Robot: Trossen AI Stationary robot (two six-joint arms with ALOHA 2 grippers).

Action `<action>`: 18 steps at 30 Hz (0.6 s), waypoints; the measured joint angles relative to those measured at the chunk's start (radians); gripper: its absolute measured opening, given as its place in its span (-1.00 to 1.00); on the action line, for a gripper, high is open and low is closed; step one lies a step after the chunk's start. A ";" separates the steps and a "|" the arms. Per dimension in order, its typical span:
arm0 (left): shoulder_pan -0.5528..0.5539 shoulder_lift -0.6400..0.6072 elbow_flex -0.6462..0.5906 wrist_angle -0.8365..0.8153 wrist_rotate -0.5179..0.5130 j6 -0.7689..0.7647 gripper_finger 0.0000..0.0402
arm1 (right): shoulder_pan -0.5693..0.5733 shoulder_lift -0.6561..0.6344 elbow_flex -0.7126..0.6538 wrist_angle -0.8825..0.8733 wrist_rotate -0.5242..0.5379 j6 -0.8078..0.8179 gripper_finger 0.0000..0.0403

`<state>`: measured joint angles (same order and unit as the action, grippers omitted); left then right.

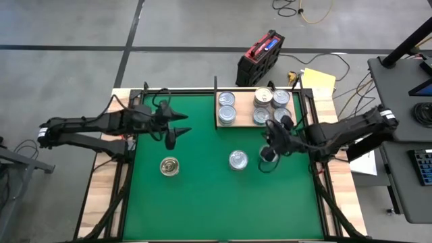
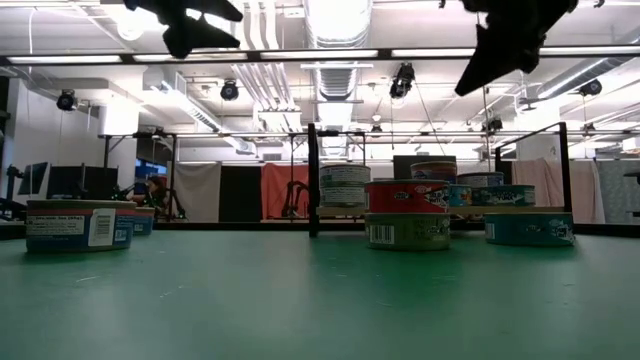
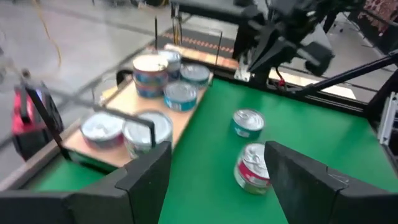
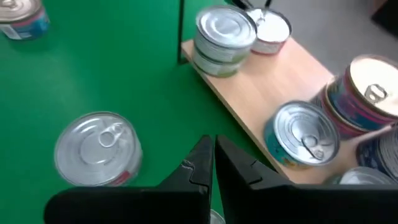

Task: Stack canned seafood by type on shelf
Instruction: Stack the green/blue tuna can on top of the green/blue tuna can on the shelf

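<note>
Three loose cans (image 1: 237, 160) sit on the green mat (image 1: 202, 196), rest stacked on the shelf (image 1: 244, 111) at the desk's back; right hand (image 1: 268, 154) pinched together, empty, just beside one; left hand (image 1: 182, 123) fingers apart, empty, hovering.

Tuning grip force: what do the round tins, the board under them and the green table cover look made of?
Short round silvery-lidded tins: metal by the look, shiny lid with pull tab, printed label on the side. Pale rectangular shelf board: probably wood or plywood, matte light brown. Flat green mat: looks like felt or rubber, matte; cannot tell which.
</note>
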<state>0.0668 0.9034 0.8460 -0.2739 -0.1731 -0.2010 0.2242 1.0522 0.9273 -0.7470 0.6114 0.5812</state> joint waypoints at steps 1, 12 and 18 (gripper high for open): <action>-0.006 0.009 0.000 -0.007 0.000 -0.024 0.21 | 0.027 0.006 -0.001 0.004 0.027 0.009 -0.95; -0.099 0.140 0.000 -0.092 0.000 -0.200 0.21 | 0.216 0.081 -0.033 0.074 0.070 0.038 -0.95; -0.151 0.175 0.003 -0.096 -0.001 -0.259 0.21 | 0.268 0.081 -0.067 0.122 0.036 0.051 -0.95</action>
<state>-0.0838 1.0788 0.8490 -0.3704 -0.1738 -0.4603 0.4921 1.1332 0.8606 -0.6251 0.6471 0.6319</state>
